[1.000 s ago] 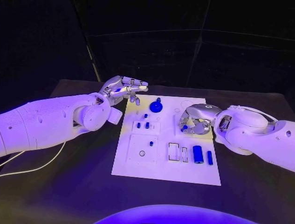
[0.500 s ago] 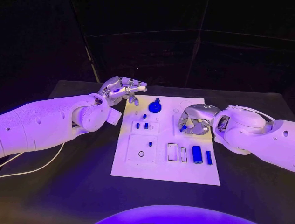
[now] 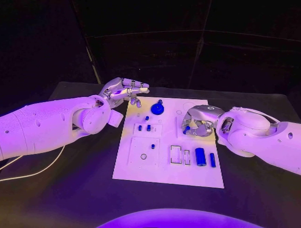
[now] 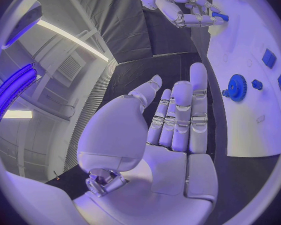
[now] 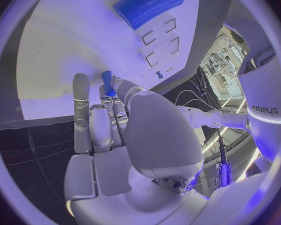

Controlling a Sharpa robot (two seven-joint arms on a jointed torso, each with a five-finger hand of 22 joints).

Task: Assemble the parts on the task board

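The white task board [image 3: 165, 168] lies in the middle of the table. At its far end is a blue gear [image 3: 157, 109], and the gear [image 4: 237, 87] also shows in the left wrist view. My left hand [image 3: 126, 90] hovers off the board's far left corner, fingers stretched out, palm [image 4: 172, 150] bare. My right hand [image 3: 199, 121] is low over the board's right side and pinches a small blue peg [image 3: 187, 129] at its fingertips; the peg [image 5: 107, 77] points down at the board. A blue cylinder [image 3: 200, 156] and a thin blue bar [image 3: 212, 160] lie at the near right.
Small blue pegs [image 3: 144, 127] stand in a block left of the right hand, with another peg [image 3: 152, 146] nearer. Two rectangular slots [image 3: 180, 155] and a round hole [image 3: 143, 156] sit in the near half. A white cable [image 3: 27, 173] lies on the black table at left.
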